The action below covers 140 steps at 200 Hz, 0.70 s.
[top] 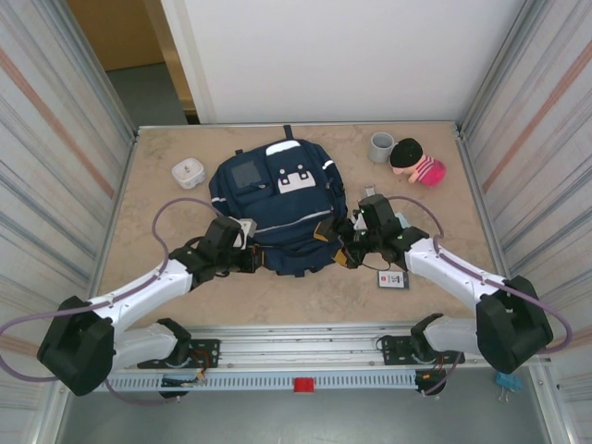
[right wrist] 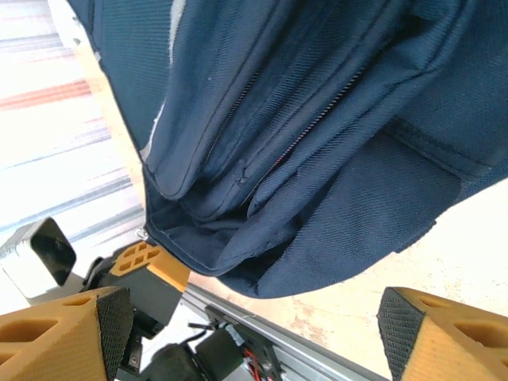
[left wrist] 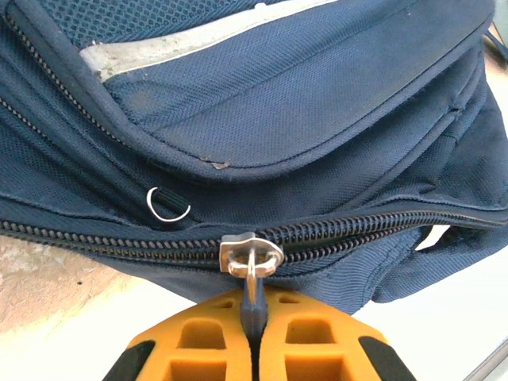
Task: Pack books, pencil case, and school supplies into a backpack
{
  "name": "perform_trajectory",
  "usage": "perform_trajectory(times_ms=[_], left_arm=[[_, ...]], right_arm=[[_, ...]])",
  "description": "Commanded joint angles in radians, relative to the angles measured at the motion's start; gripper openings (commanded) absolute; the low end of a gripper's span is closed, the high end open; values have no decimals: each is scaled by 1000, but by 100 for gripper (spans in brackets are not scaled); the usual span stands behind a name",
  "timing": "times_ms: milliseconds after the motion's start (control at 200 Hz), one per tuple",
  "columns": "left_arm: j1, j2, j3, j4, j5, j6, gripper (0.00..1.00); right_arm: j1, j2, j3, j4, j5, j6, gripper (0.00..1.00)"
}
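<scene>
Backpack (left wrist: pixel 317 103) zipper pull (left wrist: pixel 252 279) — tip hidden between closed left fingers (left wrist: pixel 198 343).

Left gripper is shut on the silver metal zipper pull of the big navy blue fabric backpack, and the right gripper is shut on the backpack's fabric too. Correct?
Not quite. The left gripper is shut on the silver zipper pull of the navy blue backpack, but the right gripper is open: the right wrist view shows its fingers wide apart, clamping nothing.
</scene>
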Motion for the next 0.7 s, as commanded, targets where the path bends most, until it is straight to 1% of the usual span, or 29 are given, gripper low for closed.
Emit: perform_trajectory(times_ms=[0,190,376,576,697], left_arm=[[0,2,-9,43,-21,-11,0],[-1,19,-2,65,-20,5,0],[-1,46,33,45,0,25,0],[-1,34,20,55,2,17,0],[-1,25,4,68,12,7,0]], right_arm=[[3,5,-42,70,-2,80,83],[42,17,-36,85,9,96,83],[52,60,-47,167,10,139,83],[126,107,-48,209,49,195,82],[154,138,-63,268,84,243,79]])
